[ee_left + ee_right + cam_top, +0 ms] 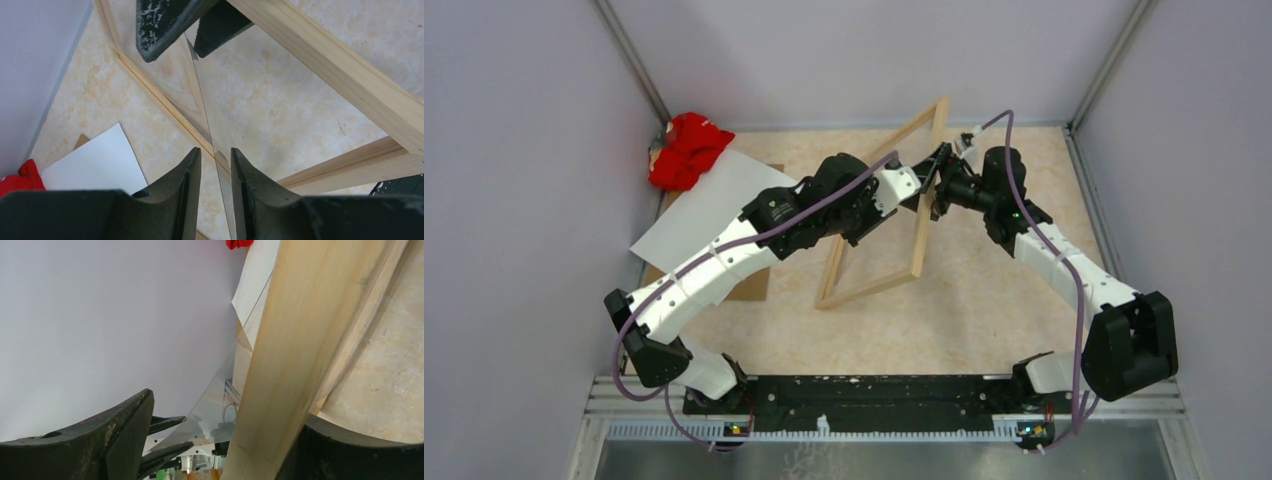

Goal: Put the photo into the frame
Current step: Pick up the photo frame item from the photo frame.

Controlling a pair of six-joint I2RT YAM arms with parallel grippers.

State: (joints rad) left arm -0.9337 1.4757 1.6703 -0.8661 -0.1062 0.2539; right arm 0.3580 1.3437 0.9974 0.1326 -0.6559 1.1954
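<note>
The photo [696, 215] lies blank white side up at the left of the table [984, 300]. It rests slantwise on a brown board [749, 285], with its far corner just beside a red cloth [686, 150], and the left arm crosses above its near right part. It is outside the frame [869, 288] and apart from it. The frame stands tilted near the middle of the table, its left rail low by the tabletop and its far corner raised toward the back wall. The right gripper [225, 440] is open around the frame's right-hand wooden rail, and the rail shows between the two dark fingers [107, 440] in the right wrist view. A clear pane [215, 400] sticks up out of the frame and shows edge-on as a thin bright line in the left wrist view. The left gripper [216, 152] reaches in from the left, with one finger on each side of the pane's edge. Its jaws are drawn in narrow, but a sliver of gap shows on both sides of the pane, so they have not pinched it. The two grippers meet close together at the frame's upper right part.
</note>
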